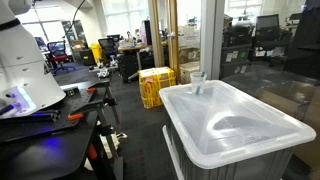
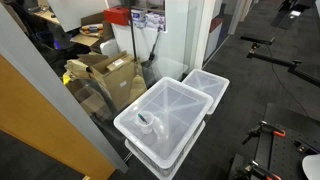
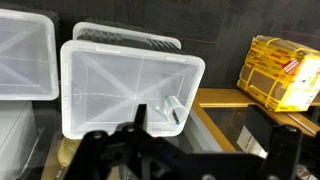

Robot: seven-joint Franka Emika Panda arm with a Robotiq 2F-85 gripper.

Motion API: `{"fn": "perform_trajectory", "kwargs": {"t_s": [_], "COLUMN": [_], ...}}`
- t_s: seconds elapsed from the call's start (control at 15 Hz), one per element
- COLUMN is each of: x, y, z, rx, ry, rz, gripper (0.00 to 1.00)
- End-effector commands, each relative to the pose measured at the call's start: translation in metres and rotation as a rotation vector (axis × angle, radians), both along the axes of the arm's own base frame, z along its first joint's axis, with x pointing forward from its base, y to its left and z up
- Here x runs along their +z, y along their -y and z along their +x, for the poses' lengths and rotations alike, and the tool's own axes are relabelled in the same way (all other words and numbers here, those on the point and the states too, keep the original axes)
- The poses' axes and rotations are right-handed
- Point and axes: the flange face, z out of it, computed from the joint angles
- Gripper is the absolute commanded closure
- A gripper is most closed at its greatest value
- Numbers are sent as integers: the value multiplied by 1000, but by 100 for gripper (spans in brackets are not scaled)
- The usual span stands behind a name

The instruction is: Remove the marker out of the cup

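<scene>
The wrist view shows the marker [image 3: 175, 117] at the cup [image 3: 165, 104]

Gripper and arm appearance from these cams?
Wrist view: the gripper is matte black, angular, with two blocky fingers seen as a dark silhouette; no markings or cables readable. In an exterior view a smooth white rounded arm shell shows at the edge, with a blue glow beneath it.
</scene>
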Motion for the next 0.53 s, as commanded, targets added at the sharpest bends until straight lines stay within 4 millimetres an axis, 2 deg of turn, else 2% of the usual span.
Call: {"fn": "perform_trajectory", "kwargs": {"t_s": [0.0, 0.47], "x": [1, 0], "y": [0, -1], "z": [0, 3], "rx": [0, -2], "ry": [-1, 17], "rz": [0, -15], "gripper": [0, 0]}}
